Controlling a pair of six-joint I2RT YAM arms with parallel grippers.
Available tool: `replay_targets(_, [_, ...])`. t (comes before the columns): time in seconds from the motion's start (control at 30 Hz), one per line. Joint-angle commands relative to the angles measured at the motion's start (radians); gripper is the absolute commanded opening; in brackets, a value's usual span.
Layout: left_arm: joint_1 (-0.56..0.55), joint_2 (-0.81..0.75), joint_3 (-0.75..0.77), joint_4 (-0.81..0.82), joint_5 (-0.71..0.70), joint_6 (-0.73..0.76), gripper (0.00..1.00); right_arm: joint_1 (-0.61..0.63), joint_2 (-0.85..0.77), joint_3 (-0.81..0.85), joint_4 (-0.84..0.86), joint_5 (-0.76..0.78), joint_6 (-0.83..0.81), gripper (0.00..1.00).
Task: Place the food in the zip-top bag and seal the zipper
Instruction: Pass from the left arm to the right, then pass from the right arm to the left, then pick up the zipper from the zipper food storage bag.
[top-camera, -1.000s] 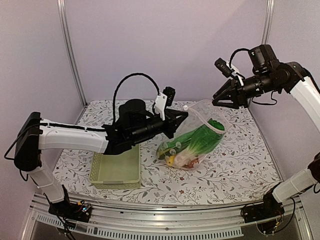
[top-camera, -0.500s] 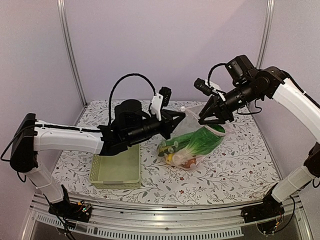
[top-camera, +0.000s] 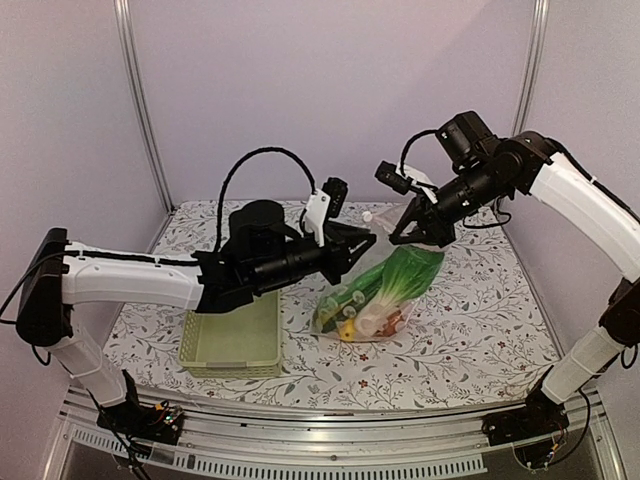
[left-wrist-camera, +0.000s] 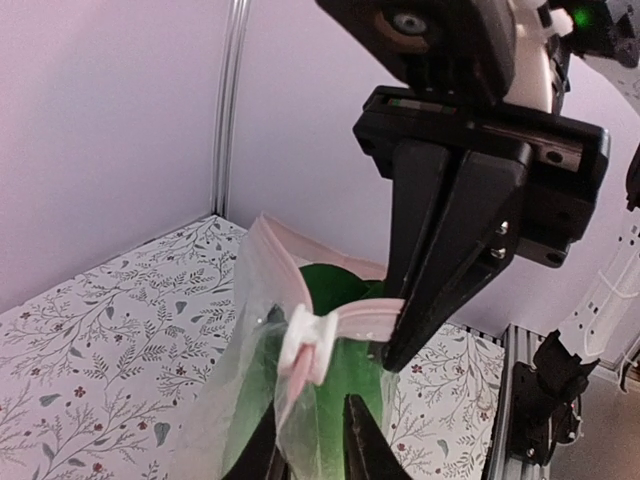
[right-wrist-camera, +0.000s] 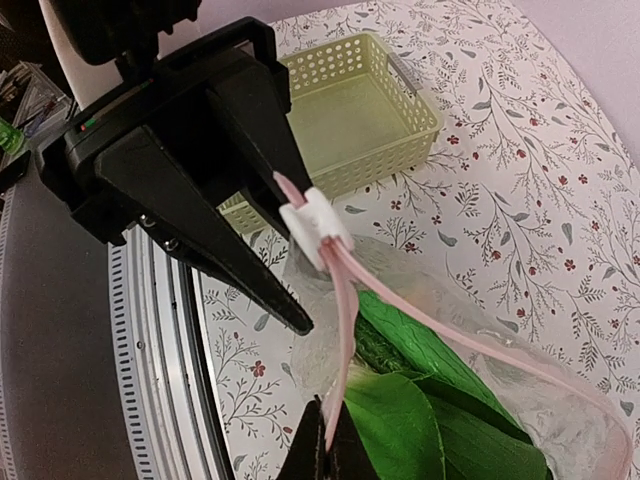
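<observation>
The clear zip-top bag (top-camera: 372, 300) sags on the table, holding the food: green bok choy (top-camera: 405, 272), a yellow piece (top-camera: 345, 326) and other bits. Its pink zipper (right-wrist-camera: 345, 310) is held up at the mouth, with a white slider (left-wrist-camera: 305, 340) on it. My right gripper (right-wrist-camera: 325, 428) is shut on the zipper strip just below the slider, and it sits at the bag's top (top-camera: 412, 230). My left gripper (left-wrist-camera: 310, 435) faces it from the left, its jaws a little apart with bag film loose between them.
A pale green slotted basket (top-camera: 232, 340) stands on the flowered table under my left arm, left of the bag. A metal rail (top-camera: 330, 425) runs along the table's near edge. The two grippers' fingers nearly touch above the bag.
My right gripper came left and down to the bag's mouth and shut on the zipper strip. My left jaws have parted slightly, and the bag has settled lower.
</observation>
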Motion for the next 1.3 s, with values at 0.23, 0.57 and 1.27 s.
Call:
replay_targets(0.23, [-0.012, -0.064, 0.009, -0.004, -0.049, 0.06, 0.19, 0.013, -0.019, 0.017, -0.01, -0.014, -0.035, 0.0])
replay_targets(0.57, [-0.012, -0.055, 0.005, 0.002, -0.037, 0.079, 0.0, 0.018, -0.013, 0.028, -0.014, -0.012, -0.039, 0.04])
replay_targets(1.27, [-0.013, -0.14, -0.027, -0.052, 0.117, 0.19, 0.0, 0.033, -0.021, 0.127, 0.068, -0.123, -0.189, 0.4])
